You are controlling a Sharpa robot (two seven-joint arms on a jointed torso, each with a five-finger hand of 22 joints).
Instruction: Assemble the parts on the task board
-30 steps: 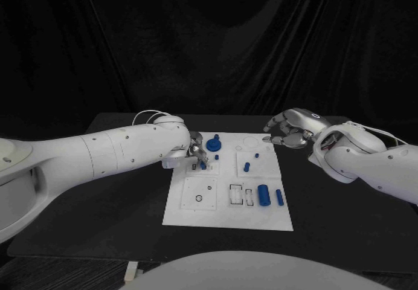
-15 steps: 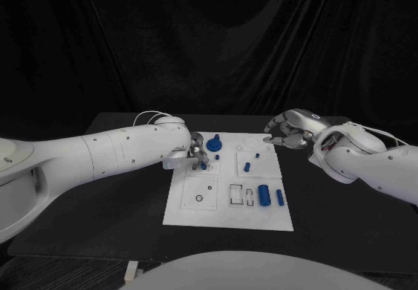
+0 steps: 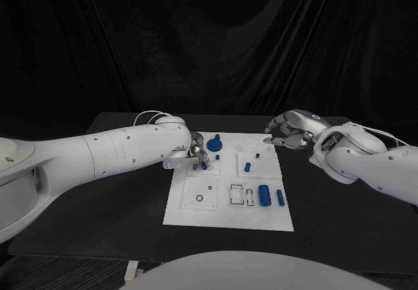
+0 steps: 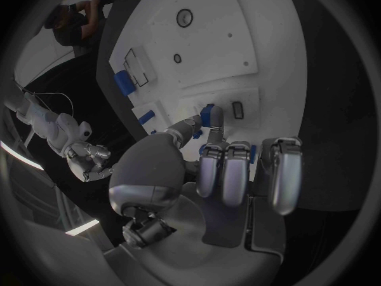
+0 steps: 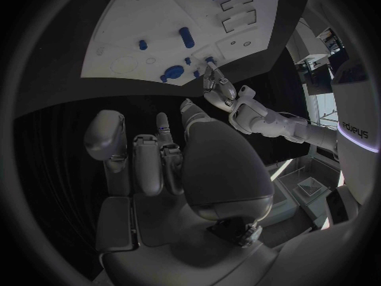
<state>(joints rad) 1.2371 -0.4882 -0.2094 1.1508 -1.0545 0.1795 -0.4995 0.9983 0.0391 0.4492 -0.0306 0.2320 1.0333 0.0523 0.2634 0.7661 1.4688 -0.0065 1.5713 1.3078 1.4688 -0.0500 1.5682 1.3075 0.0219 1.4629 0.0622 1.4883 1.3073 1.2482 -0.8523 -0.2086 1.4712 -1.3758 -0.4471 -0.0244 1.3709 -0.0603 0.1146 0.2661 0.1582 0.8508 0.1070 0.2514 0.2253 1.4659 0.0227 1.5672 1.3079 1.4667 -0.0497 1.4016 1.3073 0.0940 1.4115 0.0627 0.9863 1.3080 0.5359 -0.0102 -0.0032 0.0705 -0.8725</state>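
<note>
The white task board (image 3: 228, 208) lies mid-table. My left hand (image 3: 195, 150) hovers over its far left part and pinches a small blue part (image 3: 203, 163) between thumb and a finger, the tip just above a white plate with a small slot (image 4: 237, 110). The left wrist view shows that blue part (image 4: 210, 115) close to the slot. My right hand (image 3: 291, 132) hangs over the board's far right corner, fingers loosely bent and apart, holding nothing. A blue knob (image 3: 214, 144) stands beside the left hand.
Two blue pegs (image 3: 246, 166) stand on the far right plate. A thick blue cylinder (image 3: 264, 195) and a slimmer one (image 3: 279, 197) lie at the near right. The near left plate (image 3: 199, 193) has small holes. Black table (image 3: 104, 199) surrounds the board.
</note>
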